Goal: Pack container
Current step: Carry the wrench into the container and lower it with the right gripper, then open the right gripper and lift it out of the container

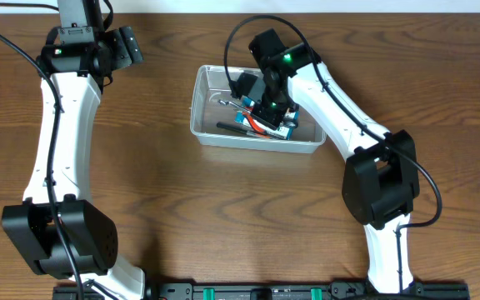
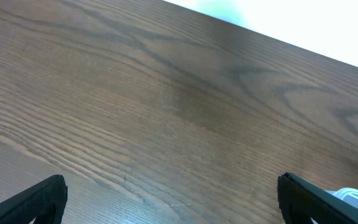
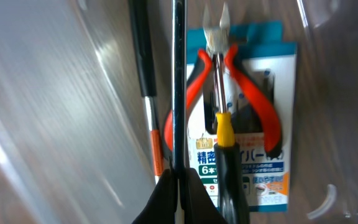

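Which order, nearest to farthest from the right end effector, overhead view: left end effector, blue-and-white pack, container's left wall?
1. Blue-and-white pack, in the container, right beside the right end effector, which grips a black rod.
2. Container's left wall, on the far side of the contents.
3. Left end effector, far left, outside the container over bare table.

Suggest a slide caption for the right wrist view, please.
Right tool shut on a thin black rod beside red-handled cutters and a yellow-and-black screwdriver in the clear plastic tub.
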`<move>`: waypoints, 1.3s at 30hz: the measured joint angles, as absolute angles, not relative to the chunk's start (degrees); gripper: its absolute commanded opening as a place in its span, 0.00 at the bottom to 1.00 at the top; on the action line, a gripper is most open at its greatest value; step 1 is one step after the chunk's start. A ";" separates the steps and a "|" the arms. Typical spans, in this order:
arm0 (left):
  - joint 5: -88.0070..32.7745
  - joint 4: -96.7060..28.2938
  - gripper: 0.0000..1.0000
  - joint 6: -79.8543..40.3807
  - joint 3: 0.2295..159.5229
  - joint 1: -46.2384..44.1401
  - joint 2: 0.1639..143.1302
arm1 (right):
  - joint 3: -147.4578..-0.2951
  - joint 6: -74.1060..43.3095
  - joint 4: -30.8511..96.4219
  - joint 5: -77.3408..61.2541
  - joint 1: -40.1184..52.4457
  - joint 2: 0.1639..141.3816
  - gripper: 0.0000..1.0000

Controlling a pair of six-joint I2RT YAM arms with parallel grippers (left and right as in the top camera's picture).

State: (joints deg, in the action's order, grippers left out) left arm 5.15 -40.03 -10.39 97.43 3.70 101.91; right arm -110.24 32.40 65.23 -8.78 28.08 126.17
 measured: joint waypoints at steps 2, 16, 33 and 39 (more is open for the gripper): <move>5.15 -40.03 0.98 -10.39 97.43 3.70 101.91 | -108.36 32.42 63.96 -8.75 27.57 126.17 0.01; 5.15 -40.03 0.98 -10.41 97.43 3.70 101.91 | -107.77 28.53 62.87 -8.08 26.41 126.17 0.52; 5.15 -40.03 0.98 -10.39 97.43 3.70 101.91 | -142.39 7.86 69.67 5.04 8.45 124.44 0.99; 5.15 -40.03 0.98 -10.39 97.43 3.70 101.91 | -142.34 6.61 69.95 5.56 4.21 124.44 0.99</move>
State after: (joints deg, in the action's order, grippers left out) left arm 5.15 -40.03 -10.39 97.43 3.70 101.91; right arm -142.34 6.61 69.95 5.56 4.21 124.44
